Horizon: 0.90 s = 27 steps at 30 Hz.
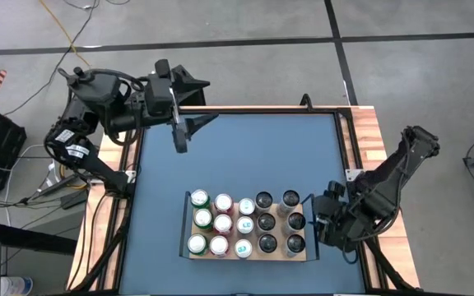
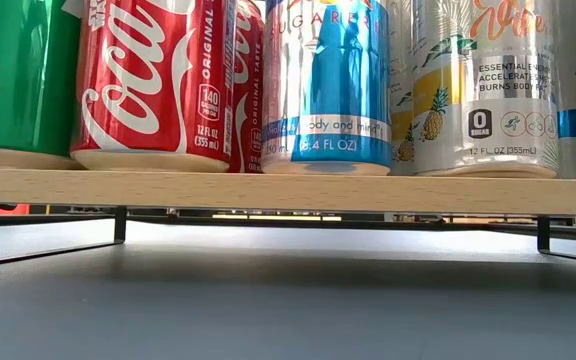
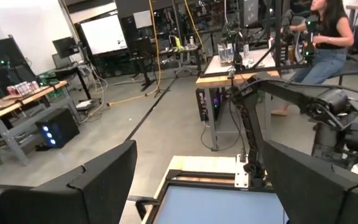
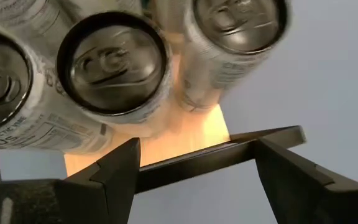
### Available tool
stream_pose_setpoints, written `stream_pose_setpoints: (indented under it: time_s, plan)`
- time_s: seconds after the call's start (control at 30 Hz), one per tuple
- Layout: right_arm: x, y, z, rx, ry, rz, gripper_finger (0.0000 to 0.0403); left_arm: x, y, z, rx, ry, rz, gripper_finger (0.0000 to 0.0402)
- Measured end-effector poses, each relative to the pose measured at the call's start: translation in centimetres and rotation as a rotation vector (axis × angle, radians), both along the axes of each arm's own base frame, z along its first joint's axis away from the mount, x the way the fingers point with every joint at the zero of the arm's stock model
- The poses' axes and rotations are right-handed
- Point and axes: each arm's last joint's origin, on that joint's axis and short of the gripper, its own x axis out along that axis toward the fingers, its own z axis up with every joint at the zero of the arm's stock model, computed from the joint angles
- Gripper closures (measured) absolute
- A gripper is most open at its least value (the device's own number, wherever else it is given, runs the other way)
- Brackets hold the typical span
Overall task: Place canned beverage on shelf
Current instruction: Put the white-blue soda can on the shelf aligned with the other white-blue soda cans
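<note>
Blue surface (image 1: 237,156) carries the shelf (image 1: 303,256), its cans (image 1: 245,225) packed in tidy rows to use the board fully, while the right gripper (image 1: 318,220) sits just beside its railed end with fingers apart and empty, and the left gripper (image 1: 189,131) waits far off, likewise spread.

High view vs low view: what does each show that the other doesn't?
Only the high view: both arms, the left gripper open over the table's far left, the right gripper open just off the shelf's right end, and the cans' full layout in three rows.

Only the low view: label detail, such as a red cola can and a pineapple-print can, plus the gap under the board.

Both: the shelf loaded with cans, on the blue tabletop.
</note>
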Motion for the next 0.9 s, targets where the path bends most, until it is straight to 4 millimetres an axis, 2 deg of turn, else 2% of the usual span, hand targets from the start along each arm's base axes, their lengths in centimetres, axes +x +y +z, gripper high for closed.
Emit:
stream_pose_setpoints:
  time_s: [0.23, 0.57, 0.9]
  plan:
    - [0.9, 0.5, -0.7, -0.04, 0.034, 0.043, 0.0107, 0.0, 0.0, 0.0, 0.001, 0.001, 0.001, 0.007]
    - [0.9, 0.5, 1.0, -0.018, 0.04, 0.053, 0.0107, 0.0, 0.0, 0.0, 0.0, 0.001, 0.0, 0.007]
    - [1.0, 1.1, 1.1, -0.003, 0.018, 0.068, 0.0107, 0.0, 0.0, 0.0, -0.001, 0.0, 0.0, 0.007]
